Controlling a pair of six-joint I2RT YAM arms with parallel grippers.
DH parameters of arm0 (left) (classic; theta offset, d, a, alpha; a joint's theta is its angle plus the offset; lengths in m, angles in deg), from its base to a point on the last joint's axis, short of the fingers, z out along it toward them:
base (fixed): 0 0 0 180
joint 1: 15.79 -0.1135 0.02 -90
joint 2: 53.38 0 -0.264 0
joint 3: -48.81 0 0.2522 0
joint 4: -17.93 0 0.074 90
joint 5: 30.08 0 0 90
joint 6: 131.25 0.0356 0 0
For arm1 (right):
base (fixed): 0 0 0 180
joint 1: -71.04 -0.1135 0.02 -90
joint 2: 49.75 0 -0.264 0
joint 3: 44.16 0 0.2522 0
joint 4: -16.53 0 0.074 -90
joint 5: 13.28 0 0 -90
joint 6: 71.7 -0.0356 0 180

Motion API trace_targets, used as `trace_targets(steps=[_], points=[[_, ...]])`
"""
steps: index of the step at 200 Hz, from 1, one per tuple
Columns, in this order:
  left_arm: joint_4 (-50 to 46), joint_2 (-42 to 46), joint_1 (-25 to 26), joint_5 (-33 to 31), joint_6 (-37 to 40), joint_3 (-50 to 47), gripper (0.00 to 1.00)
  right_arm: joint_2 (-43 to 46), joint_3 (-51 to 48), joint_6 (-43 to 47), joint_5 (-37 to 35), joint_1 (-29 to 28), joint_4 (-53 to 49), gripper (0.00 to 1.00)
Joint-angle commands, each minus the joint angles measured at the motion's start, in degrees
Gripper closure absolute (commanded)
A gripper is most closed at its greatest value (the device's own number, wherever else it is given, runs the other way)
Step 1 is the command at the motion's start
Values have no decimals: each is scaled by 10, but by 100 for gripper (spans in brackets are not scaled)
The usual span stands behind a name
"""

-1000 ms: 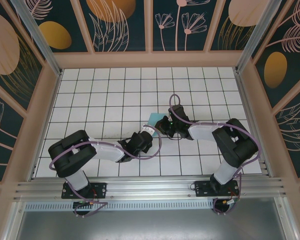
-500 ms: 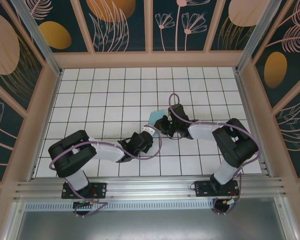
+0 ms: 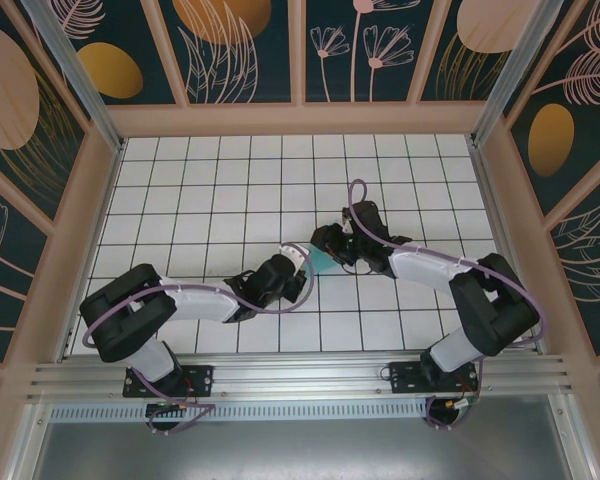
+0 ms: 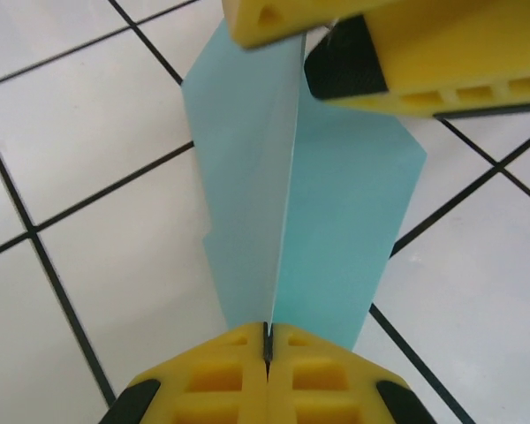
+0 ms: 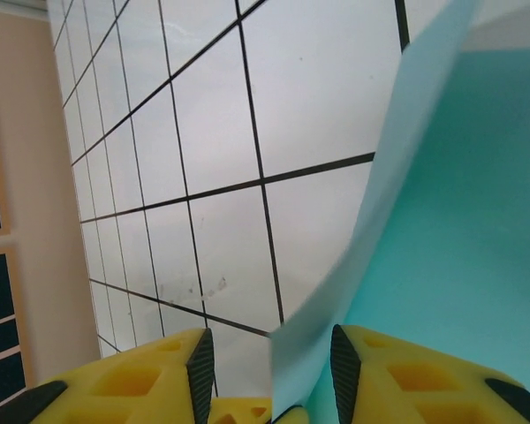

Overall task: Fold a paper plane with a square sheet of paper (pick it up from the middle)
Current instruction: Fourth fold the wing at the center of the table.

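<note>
The blue-green sheet of paper (image 3: pixel 322 262) sat near the middle of the white tiled counter (image 3: pixel 210 190), between the two arms. It was folded up along a middle line. At the bottom of the left wrist picture, the left jaws were shut tight on that fold. The right jaws were open at the other end, with a paper edge standing between them.

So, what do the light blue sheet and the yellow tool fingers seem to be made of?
The sheet looks like thin matte paper: it holds a sharp centre crease. The fingers of the left tool look like yellow moulded plastic or rubber, with hollow cells; which one, I cannot tell.
</note>
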Motion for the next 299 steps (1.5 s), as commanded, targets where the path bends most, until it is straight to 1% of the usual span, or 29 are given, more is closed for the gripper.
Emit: trace_targets(steps=[1, 31, 79, 116, 127, 160, 194, 211, 217, 236, 252, 256, 271, 299], points=[[26, -1, -16, 85, -23, -10, 100, 30, -10, 35, 6, 3, -16, 55], [38, -23, -22, 132, -37, -8, 100, 53, -15, 57, 11, 7, -35, 50], [75, -34, -46, 198, -87, -26, 100, 68, -16, 94, 13, 12, -78, 50], [82, -48, -50, 214, -106, -22, 100, 76, -22, 108, 24, 11, -87, 50], [81, -49, -50, 208, -105, -21, 100, 80, -28, 111, 28, 11, -88, 50], [62, -43, -50, 187, -81, -18, 100, 84, -45, 108, 3, 12, -122, 54], [30, -56, -43, 178, -52, 1, 100, 76, -70, 97, -5, 14, -111, 56], [-2, -60, -28, 151, -34, 21, 100, 78, -79, 89, -1, 19, -96, 56], [-13, -79, -21, 137, -29, 30, 100, 78, -82, 86, 2, 21, -90, 56], [-33, -93, -2, 104, -21, 46, 100, 77, -93, 76, 12, 21, -73, 54], [-33, -100, 3, 93, -32, 48, 100, 79, -104, 64, 10, 20, -65, 54], [-30, -102, 3, 91, -35, 46, 100, 80, -107, 60, 10, 36, -61, 54], [-9, -97, 3, 87, -59, 31, 100, 83, -117, 54, 18, 43, -42, 52], [44, -84, 3, 109, -102, 2, 100, 83, -116, 59, 39, 44, -21, 52]])
